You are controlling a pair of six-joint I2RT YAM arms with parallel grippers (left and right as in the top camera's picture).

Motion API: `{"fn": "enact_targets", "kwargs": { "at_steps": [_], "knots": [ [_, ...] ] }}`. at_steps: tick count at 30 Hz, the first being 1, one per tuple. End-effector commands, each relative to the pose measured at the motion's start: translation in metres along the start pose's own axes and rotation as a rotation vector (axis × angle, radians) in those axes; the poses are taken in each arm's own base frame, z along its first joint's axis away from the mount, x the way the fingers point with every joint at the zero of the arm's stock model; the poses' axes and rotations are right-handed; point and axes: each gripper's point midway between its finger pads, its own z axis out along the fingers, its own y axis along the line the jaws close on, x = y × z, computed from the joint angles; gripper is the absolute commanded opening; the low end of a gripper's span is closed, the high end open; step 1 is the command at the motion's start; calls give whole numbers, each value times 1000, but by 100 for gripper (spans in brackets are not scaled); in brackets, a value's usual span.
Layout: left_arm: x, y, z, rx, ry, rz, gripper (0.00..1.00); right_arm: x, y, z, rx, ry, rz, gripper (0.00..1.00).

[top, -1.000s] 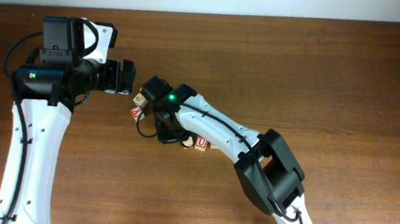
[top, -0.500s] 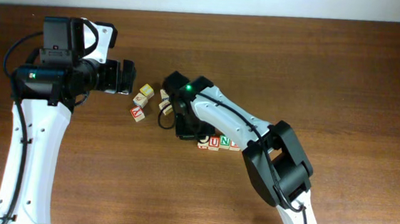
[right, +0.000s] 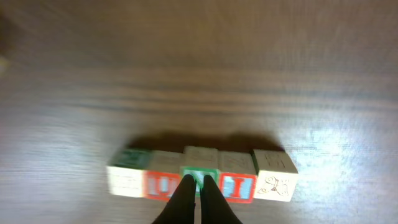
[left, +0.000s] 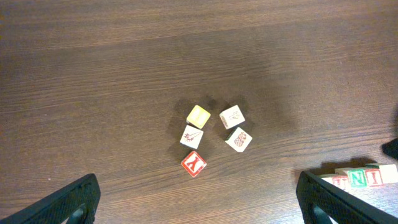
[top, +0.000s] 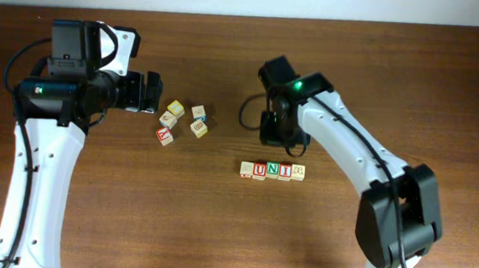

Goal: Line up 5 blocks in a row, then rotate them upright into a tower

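The left gripper [top: 151, 93] hangs over the table [top: 415, 79] with its jaws spread wide and empty, near a loose cluster: a yellow cube [top: 175, 108], a red Y cube [top: 165, 136] and three pale cubes [top: 198, 113]. Further right, the five blocks [top: 273, 170] sit in a touching row, reading pale, U, N, I, pale. The right gripper [top: 272, 135] is near the row's middle, jaws clenched on nothing.

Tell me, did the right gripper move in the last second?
Yes. In the overhead view the right gripper moved right, away from the Y cube, and is now near the block row.
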Motion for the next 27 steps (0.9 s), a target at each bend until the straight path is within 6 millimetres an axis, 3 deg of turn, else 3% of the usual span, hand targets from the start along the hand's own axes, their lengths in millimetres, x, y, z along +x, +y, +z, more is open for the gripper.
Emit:
{"fn": "enact_targets", "kwargs": {
  "at_steps": [1,9,27],
  "knots": [
    [-5,-1,-3,11,-13,-9,99,11,-14,31,21,29,1,5],
    [-5,-1,-3,11,-13,-10,99,17,-7,50,-33,40,-62,5],
    [-5,-1,-3,11,-13,-10,99,36,1,55,-99,122,-85,6]
  ]
}}
